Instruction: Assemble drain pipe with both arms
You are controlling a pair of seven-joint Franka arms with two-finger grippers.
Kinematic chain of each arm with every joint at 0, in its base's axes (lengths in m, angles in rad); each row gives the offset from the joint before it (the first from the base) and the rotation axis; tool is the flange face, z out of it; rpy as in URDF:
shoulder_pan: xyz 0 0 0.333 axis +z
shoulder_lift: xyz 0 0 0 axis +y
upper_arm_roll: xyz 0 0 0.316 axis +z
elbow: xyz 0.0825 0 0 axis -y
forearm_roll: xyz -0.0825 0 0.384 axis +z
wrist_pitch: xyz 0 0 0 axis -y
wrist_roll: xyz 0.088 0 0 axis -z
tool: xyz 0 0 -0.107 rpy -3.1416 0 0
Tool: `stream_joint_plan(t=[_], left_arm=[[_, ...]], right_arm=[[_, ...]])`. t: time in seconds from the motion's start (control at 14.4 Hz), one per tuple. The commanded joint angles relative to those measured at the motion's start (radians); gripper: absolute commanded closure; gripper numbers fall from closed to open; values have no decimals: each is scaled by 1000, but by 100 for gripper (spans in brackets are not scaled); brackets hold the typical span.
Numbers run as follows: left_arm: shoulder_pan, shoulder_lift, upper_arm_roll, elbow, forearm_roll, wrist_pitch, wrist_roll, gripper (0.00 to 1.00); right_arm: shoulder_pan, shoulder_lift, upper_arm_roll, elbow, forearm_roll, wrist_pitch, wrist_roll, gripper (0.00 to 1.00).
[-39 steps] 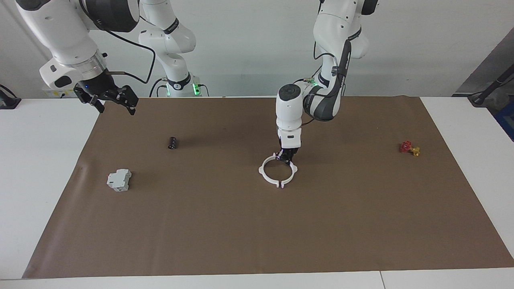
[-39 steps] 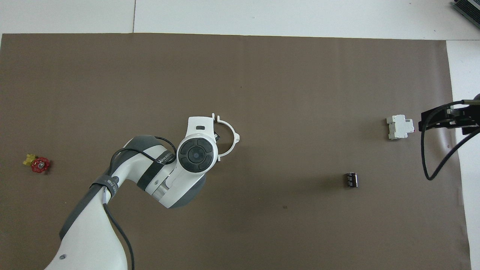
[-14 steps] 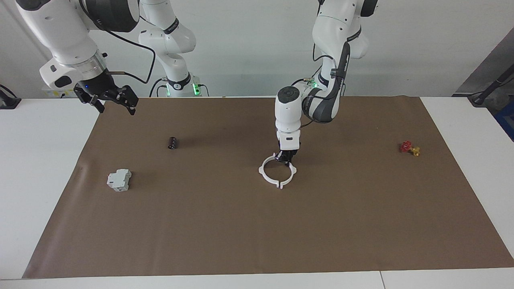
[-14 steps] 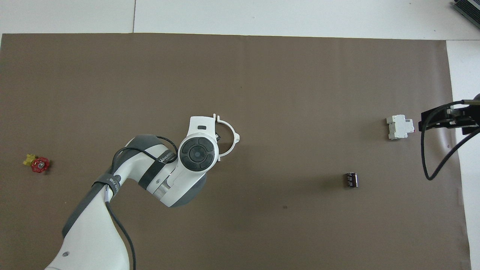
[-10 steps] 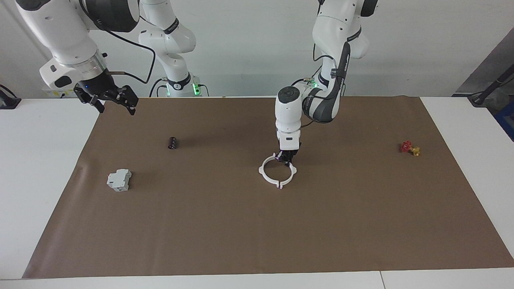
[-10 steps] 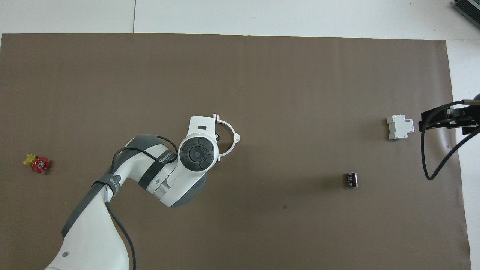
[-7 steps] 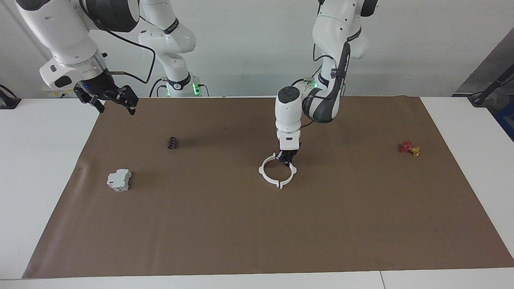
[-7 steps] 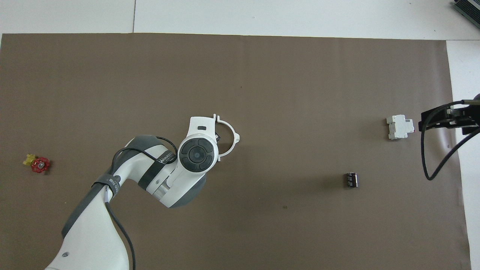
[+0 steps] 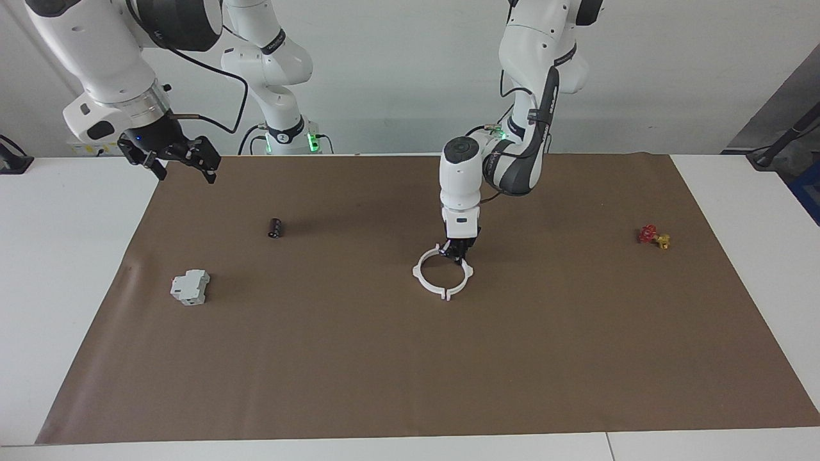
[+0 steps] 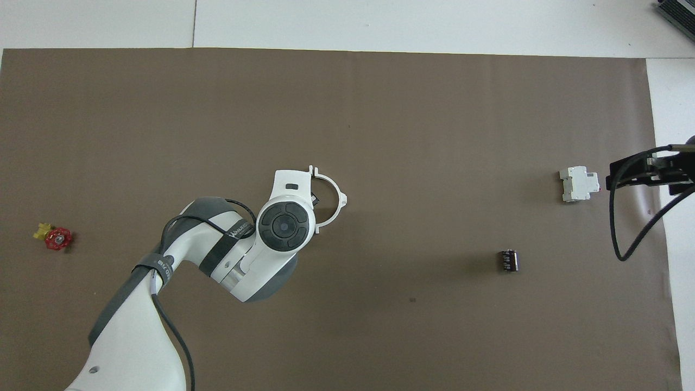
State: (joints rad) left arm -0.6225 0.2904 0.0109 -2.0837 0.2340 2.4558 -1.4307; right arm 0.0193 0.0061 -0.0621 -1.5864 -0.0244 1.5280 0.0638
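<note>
Right gripper first, since I am reading the facing view from its left edge across: I am seeing it hanging in the air with its fingers spread and nothing between them, over the corner of the brown mat at the right arm's end of the table. That arm is waiting.

On the mat I am noting a grey-white boxy block and a small black cylinder, the cylinder sitting at about one o'clock from the block and nearer to the robots.

At mid-mat the drain pipe is lying flat as a white ring, its two halves meeting at tabs at about six and twelve o'clock of the ring in the facing view. I am watching the left gripper, pointing straight down, clenched at the ring's rim at about one o'clock, the part nearest the robots. The closed fingertips are pinching the rim. In the overhead view the left arm's wrist is covering most of the ring, leaving only one arc showing.

Toward the left arm's end of the table a small red and yellow piece is lying on the mat, at about two o'clock from the ring, well apart from it.
</note>
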Motion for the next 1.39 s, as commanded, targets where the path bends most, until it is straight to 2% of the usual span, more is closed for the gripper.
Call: stream_joint_plan(t=[0.0, 1.32], left_arm=[[-6, -8, 0, -52, 10, 9, -10, 100], [-13, -10, 0, -52, 10, 11, -56, 100]], right_arm=[[-7, -26, 5, -26, 11, -6, 8, 0], [-7, -26, 5, -26, 11, -6, 10, 0]])
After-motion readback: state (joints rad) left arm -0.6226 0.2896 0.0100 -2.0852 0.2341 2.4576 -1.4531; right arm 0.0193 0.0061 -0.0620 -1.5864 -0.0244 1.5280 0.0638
